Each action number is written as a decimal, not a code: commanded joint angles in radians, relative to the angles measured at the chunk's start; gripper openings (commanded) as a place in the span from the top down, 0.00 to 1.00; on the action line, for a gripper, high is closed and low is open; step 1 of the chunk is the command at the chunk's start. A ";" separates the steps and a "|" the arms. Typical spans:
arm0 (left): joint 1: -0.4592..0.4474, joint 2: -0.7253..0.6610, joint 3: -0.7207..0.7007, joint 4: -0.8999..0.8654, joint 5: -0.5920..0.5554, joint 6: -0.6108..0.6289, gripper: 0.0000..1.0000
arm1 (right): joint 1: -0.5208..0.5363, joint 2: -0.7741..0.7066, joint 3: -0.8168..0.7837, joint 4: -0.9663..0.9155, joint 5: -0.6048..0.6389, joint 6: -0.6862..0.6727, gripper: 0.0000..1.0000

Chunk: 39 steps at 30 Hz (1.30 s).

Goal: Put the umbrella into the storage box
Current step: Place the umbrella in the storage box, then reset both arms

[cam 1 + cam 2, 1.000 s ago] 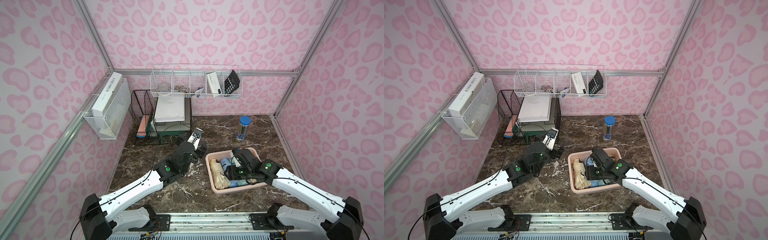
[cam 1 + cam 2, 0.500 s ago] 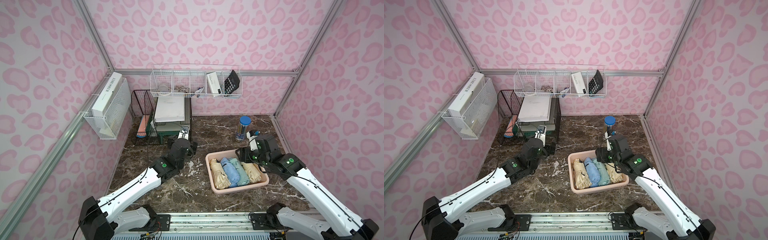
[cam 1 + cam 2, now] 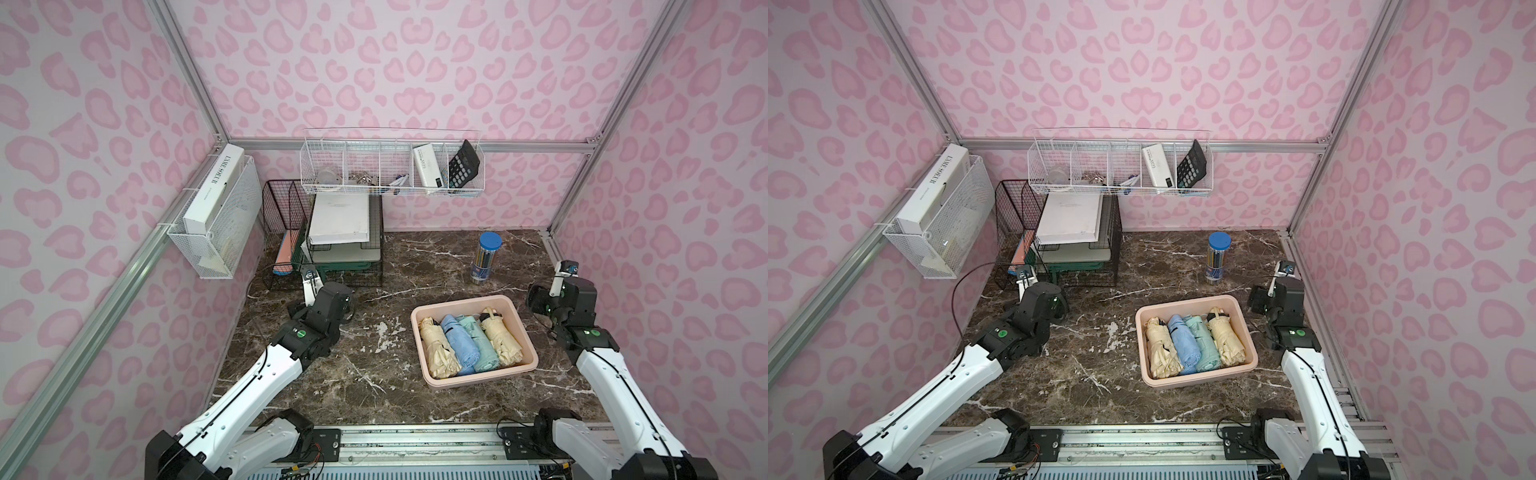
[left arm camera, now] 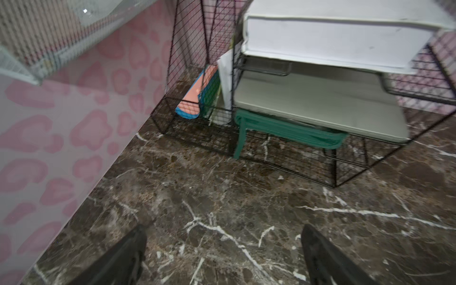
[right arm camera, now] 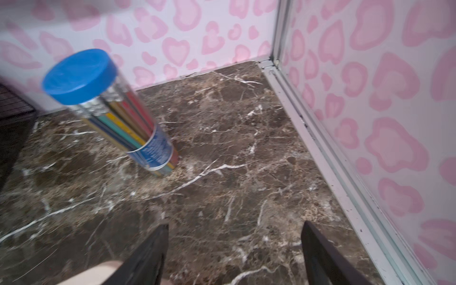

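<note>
Umbrellas (image 3: pixel 471 347): four folded, side by side in box (image 3: pixel 482 380), long axes front-to-back, slightly skewed. R gripper (image 5: pixel 234 227) near box's far right corner, facing away, jaws spread, empty. L gripper (image 4: pixel 223 229) well apart, jaws spread, empty. R arm nearer.

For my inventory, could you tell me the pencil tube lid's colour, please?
Blue lid, clearest in the right wrist view.
</note>
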 commanded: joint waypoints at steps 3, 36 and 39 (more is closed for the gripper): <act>0.076 -0.050 -0.107 0.080 -0.007 0.055 0.02 | -0.017 0.050 -0.195 0.475 0.014 -0.022 0.25; 0.374 0.447 -0.421 1.235 0.501 0.611 0.02 | -0.008 0.584 -0.453 1.494 -0.130 -0.178 0.00; 0.377 0.548 -0.451 1.383 0.541 0.632 0.02 | -0.006 0.585 -0.436 1.461 -0.161 -0.195 0.00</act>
